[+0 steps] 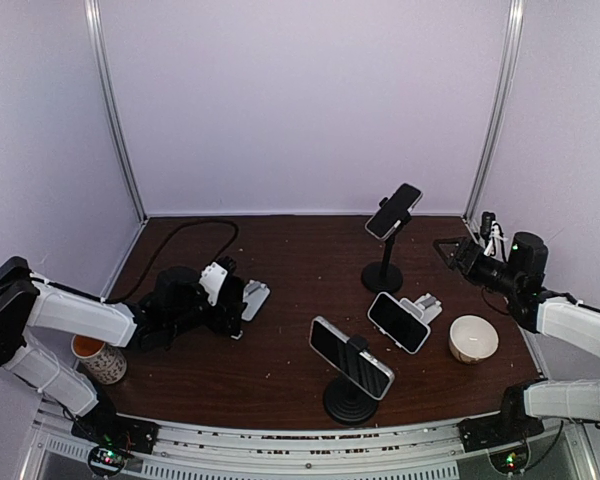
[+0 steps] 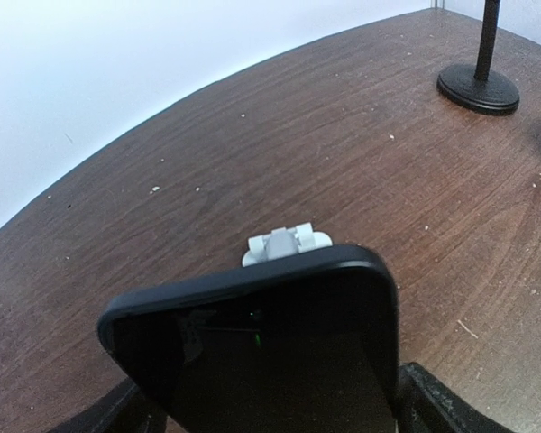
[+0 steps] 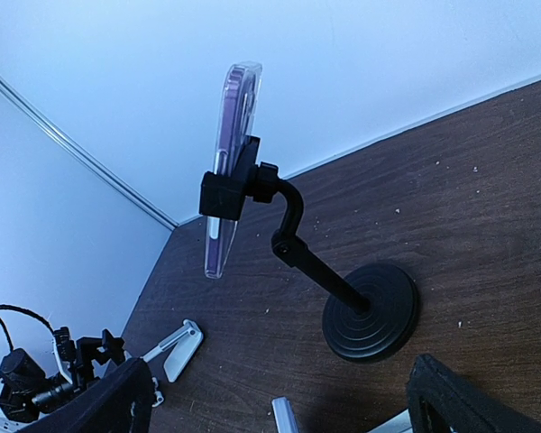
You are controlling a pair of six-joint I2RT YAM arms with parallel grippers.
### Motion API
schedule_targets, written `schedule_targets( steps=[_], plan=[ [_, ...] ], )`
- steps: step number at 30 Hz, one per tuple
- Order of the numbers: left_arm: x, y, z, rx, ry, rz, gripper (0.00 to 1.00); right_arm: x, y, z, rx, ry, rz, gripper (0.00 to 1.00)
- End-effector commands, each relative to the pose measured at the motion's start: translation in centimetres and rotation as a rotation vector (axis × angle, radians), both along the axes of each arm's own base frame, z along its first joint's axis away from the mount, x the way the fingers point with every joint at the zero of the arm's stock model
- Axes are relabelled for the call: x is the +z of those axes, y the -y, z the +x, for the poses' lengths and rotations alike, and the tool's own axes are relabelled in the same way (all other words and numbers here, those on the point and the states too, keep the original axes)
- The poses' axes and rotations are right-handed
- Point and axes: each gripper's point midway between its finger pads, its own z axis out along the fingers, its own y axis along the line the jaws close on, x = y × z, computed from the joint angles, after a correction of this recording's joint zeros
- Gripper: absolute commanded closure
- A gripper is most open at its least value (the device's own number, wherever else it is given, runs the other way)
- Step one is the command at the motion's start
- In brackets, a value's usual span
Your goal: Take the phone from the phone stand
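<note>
A black phone [image 2: 252, 347] fills the left wrist view, between my left gripper's [image 2: 275, 424] still-open fingers [image 2: 437, 406], resting on a small white stand [image 2: 287, 244]. From above, the left gripper [image 1: 228, 298] is at the table's left, beside this white stand [image 1: 253, 298]. My right gripper [image 1: 448, 250] is open and empty at the far right, facing a tall black stand [image 3: 371, 311] that holds a clear-cased phone [image 3: 230, 162].
A phone on a low black stand [image 1: 350, 358] is at front centre. Another phone [image 1: 398, 322] leans on a white stand right of it. A white bowl [image 1: 473, 338] sits at the right, a patterned cup [image 1: 100, 360] at front left, and a black cable [image 1: 195, 232] at back left.
</note>
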Motion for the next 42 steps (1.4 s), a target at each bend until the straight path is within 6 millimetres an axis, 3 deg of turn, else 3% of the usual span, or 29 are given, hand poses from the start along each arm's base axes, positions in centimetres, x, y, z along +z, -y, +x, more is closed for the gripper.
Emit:
schedule_targets(
  steps=[1,8,17,30,38,42],
  plan=[
    [1.9,0.3,1.0,0.023,0.062,-0.044,0.13,0.3,-0.3,-0.4,0.011,0.024,0.009,0.0],
    [2.1,-0.4,0.8,0.045,0.077,-0.047,0.21,0.3,-0.2,-0.5,0.004,0.02,0.01,0.0],
    [3.8,-1.0,0.2,0.046,0.096,-0.06,0.33,0.2,-0.2,-0.2,0.005,0.018,0.018,0.0],
    [9.6,-2.0,-0.2,0.085,0.096,-0.105,0.39,-0.3,-0.3,-0.4,0.01,0.016,0.019,0.0],
    [12.2,-5.5,1.4,0.197,0.0,-0.09,0.4,0.0,-0.5,-0.4,0.023,0.025,0.032,0.0],
    [12.0,-9.0,3.3,0.297,-0.101,-0.054,0.43,-0.6,-0.6,-0.2,0.031,0.009,0.02,0.0]
  ],
)
